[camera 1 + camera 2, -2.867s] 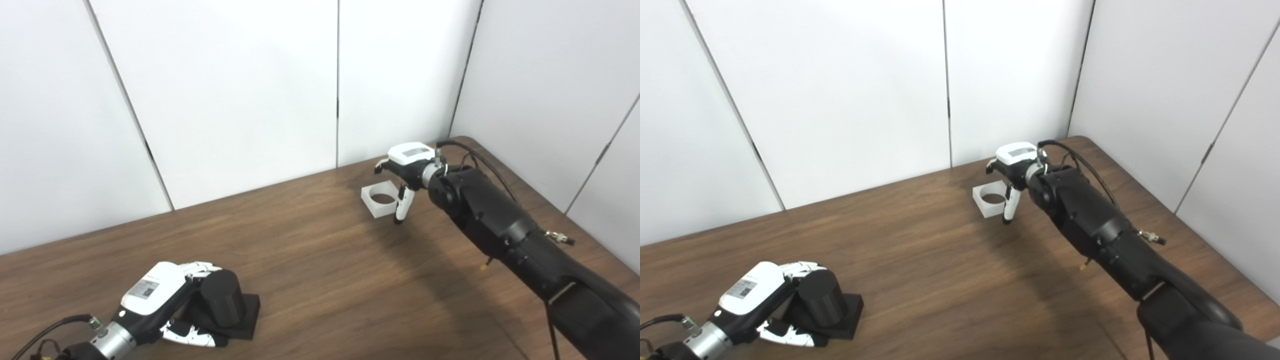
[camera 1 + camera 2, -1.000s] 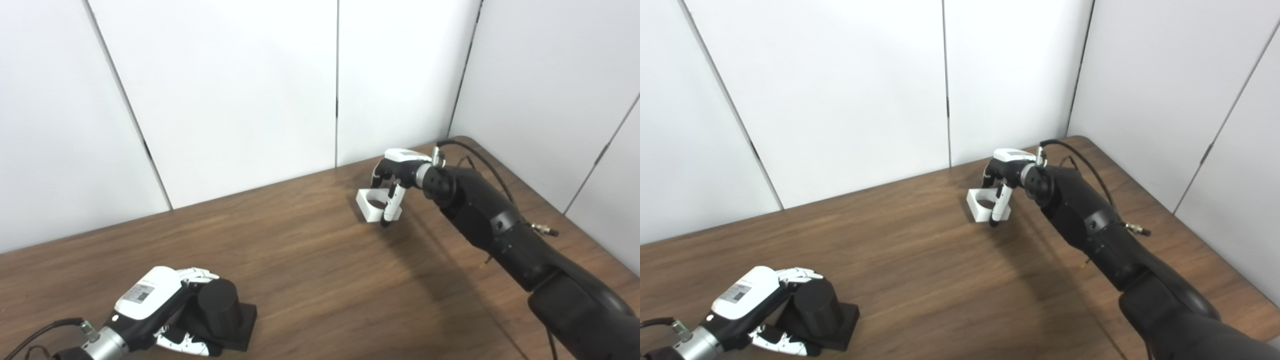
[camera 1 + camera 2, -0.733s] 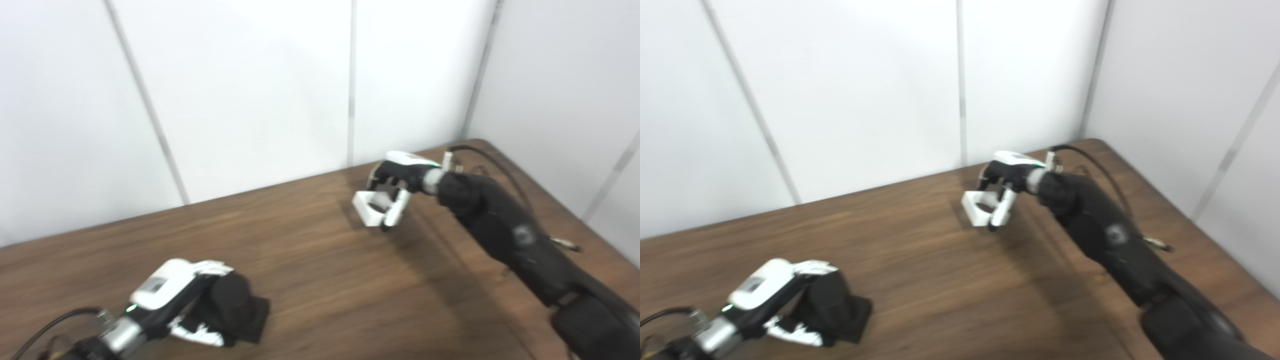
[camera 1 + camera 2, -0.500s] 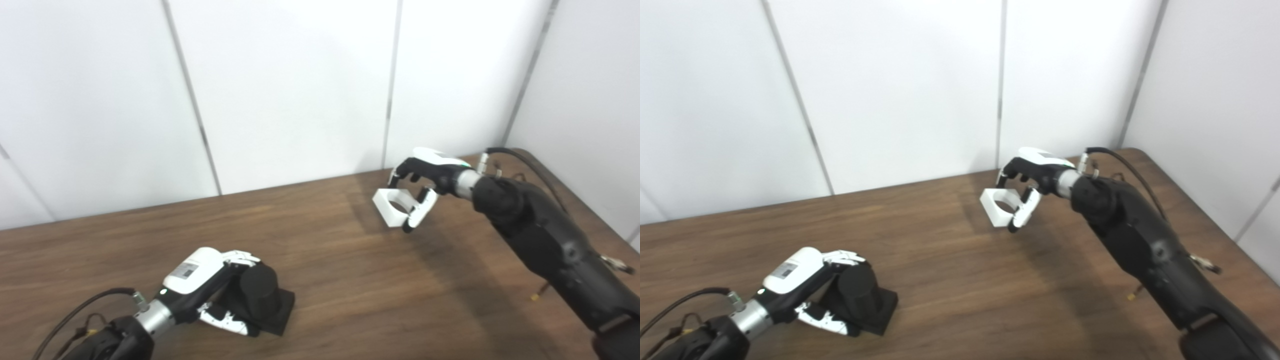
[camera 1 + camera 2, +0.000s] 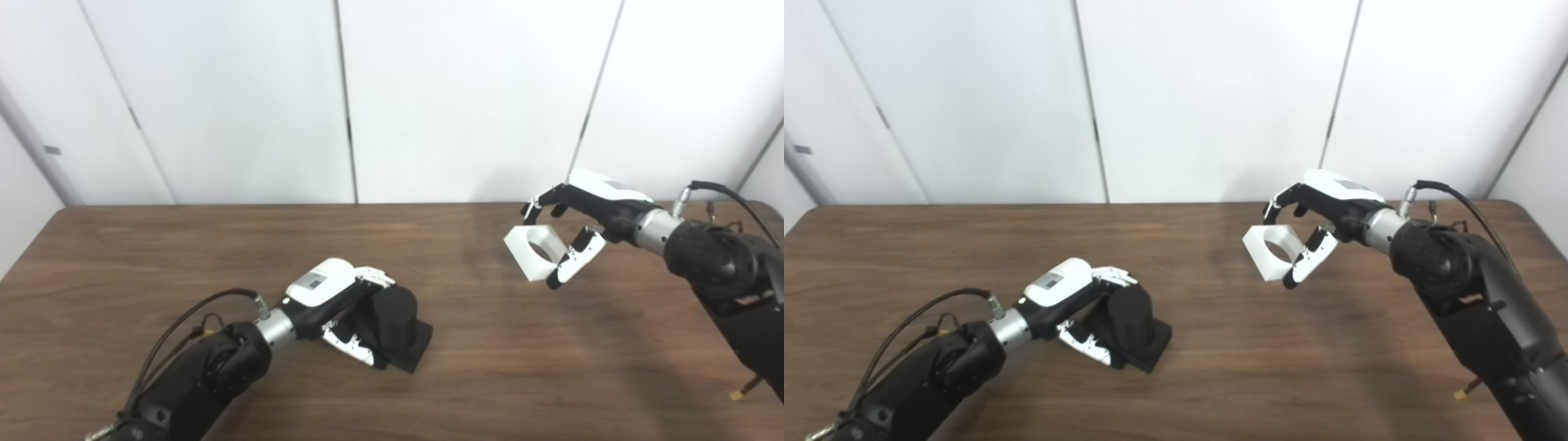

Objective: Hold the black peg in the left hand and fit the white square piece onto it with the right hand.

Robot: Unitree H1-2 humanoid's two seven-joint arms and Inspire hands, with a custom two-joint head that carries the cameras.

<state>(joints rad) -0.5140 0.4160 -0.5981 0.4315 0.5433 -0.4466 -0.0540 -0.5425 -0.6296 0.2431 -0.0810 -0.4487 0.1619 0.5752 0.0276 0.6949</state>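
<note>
The black peg [image 5: 392,318], a thick cylinder on a square black base, rests on the brown table [image 5: 184,257] left of centre. My left hand [image 5: 334,295] is shut around its cylinder from the left, fingers over the top and thumb low at the front. The white square piece [image 5: 534,252], with a round hole through it, hangs tilted above the table at the right. My right hand [image 5: 582,211] is shut on it, fingers over its far edge and thumb on its near right corner. The pair also shows in the right eye view, peg [image 5: 1130,324] and piece [image 5: 1272,250].
White wall panels [image 5: 459,92] stand right behind the table's far edge. A black cable [image 5: 184,324] loops off my left forearm. A small yellow-tipped part [image 5: 738,393] hangs at the far right, from my right arm.
The camera has swung left, shifting the whole picture. My right hand closed on the white piece and lifted it off the table, toward the left. The left hand still holds the peg.
</note>
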